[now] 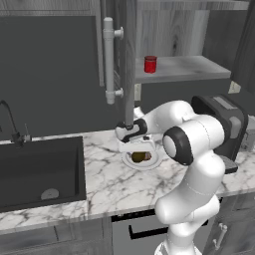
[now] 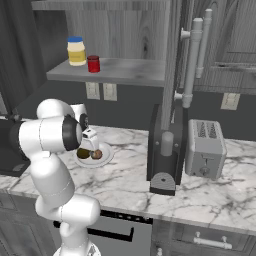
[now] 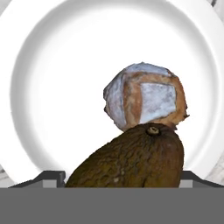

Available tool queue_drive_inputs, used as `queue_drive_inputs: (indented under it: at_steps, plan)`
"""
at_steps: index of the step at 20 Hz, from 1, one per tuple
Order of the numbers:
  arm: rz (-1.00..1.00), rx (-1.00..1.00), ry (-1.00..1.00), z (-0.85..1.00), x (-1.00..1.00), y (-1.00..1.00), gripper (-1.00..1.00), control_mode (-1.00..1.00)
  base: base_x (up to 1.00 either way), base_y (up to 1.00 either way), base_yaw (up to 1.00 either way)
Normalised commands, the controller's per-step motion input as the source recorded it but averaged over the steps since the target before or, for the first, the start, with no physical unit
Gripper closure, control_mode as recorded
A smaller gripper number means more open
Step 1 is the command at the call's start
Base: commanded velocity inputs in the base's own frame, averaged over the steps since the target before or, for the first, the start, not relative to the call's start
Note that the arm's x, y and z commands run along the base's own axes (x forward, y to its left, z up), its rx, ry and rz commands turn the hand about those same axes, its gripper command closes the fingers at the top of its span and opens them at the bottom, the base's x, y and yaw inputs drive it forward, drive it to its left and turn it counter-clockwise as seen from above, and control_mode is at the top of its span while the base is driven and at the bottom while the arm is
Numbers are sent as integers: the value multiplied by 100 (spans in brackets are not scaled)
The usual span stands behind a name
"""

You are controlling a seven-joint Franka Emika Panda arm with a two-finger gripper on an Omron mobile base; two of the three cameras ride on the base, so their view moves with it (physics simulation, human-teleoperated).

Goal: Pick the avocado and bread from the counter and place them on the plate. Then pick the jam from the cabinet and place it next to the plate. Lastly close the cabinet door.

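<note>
Surfaces around the plate

On the smooth, glossy white plate (image 3: 26, 87): rough-skinned avocado (image 3: 131, 159), floury-crusted bread (image 3: 146, 98); beneath it, veined marble counter (image 1: 114, 184).

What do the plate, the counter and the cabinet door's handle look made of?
Plate: glazed white ceramic by its smooth, soft sheen, though it is a render. Counter: polished marble, white with grey veins. Handle: a white tubular bar, matte, perhaps painted metal or plastic; the look leaves that open.
</note>
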Motion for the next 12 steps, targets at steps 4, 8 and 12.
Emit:
queue_drive_inputs:
  at_steps: [4, 8, 12]
  plan:
    - [0, -2, 0, -39, 13, -3, -100, -100, 0, 0, 0]
    - [0, -7, -8, -54, 20, 0, -100, -100, 0, 0, 0]
    - [0, -8, -9, -56, 19, 0, -100, -100, 0, 0, 0]
